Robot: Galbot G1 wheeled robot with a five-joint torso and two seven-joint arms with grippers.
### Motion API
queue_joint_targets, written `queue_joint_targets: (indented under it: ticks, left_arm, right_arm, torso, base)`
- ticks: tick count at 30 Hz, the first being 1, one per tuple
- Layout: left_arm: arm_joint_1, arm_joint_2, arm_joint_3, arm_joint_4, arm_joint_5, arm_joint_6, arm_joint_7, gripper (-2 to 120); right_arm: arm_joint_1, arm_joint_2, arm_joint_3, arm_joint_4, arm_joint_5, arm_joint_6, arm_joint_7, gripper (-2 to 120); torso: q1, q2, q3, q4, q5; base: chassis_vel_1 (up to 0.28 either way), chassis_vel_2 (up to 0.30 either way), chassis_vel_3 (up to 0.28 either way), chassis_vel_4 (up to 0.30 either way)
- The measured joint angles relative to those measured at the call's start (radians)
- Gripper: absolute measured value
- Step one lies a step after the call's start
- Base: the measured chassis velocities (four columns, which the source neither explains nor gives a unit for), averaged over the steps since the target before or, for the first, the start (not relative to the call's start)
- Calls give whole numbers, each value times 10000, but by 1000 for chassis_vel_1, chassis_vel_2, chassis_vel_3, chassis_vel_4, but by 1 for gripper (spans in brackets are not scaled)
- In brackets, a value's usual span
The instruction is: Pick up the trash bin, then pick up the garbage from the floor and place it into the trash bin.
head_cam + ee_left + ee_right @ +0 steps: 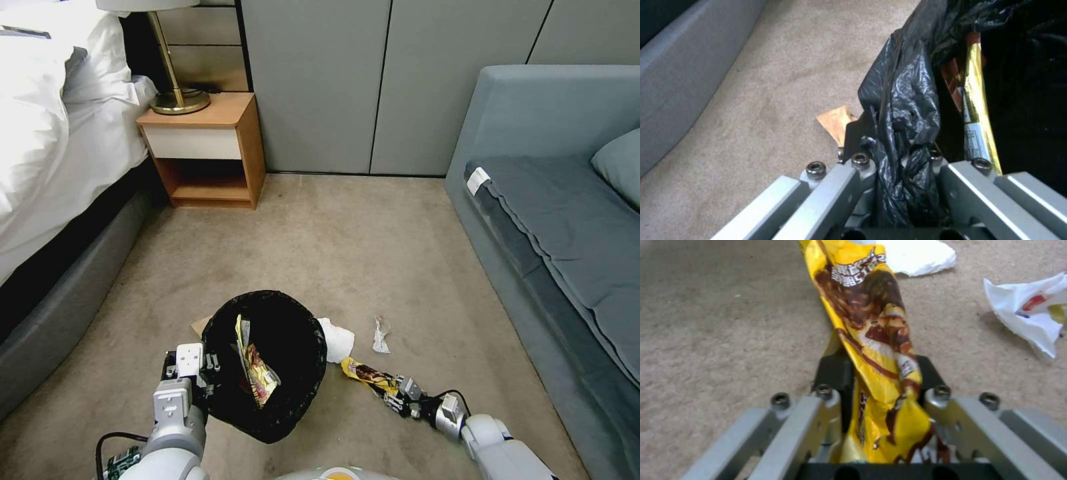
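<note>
Head view, lower right: right gripper [395, 392] pinches yellow wrapper [365, 373] end, light, slippery; left gripper [208, 365] clamps bin [267, 360] rim, bag soft.

Beige carpet [347, 233], grey wall panels [373, 80], wooden nightstand [207, 150] with brass lamp [175, 87], white bed [53, 133], grey sofa [560, 220].

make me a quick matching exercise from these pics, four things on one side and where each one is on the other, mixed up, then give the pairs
Things
1. yellow wrapper
2. trash bin
3. white tissue
4. lamp

Places
a. on the wooden nightstand
b. clamped in the right gripper
c. on the carpet beside the bin
d. rim pinched by the left gripper

Pairs: 1-b, 2-d, 3-c, 4-a
</note>
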Motion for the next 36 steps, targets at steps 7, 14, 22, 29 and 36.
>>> queue_joint_targets:
  ticks: [7, 14, 22, 29, 36]
  left_arm:
    - [-2, -3, 30, 11, -1, -18, 3, 3]
    - [1, 8, 38, -4, -16, -35, 6, 3]
    - [-23, 26, 74, -6, -75, -39, 23, 3]
    - [-72, 81, 93, -6, -142, -39, 22, 3]
    - [-70, 173, 148, -5, -207, -29, 20, 3]
  right_arm:
    - [-72, 18, 30, 55, -1, 112, 40, 2]
    - [-560, -105, -161, 1092, 737, 48, 522, 0]
    - [-1806, -356, -186, 4153, 2669, -415, 1251, 0]
    - [-3429, -506, 342, 8836, 4209, -877, 1795, 0]
    - [-4123, -684, 473, 12721, 4743, -1479, 1968, 0]
  torso:
    - [1, -1, 1, -3, -1]
    - [2, -4, 5, -3, 6]
    - [3, -4, 5, -5, -3]
    - [3, -3, 2, -6, -8]
    - [2, -2, 1, -6, -7]
  base:
    - [0, 0, 0, 0]
    - [0, 0, 0, 0]
    - [0, 0, 0, 0]
    - [0, 0, 0, 0]
    - [0, 0, 0, 0]
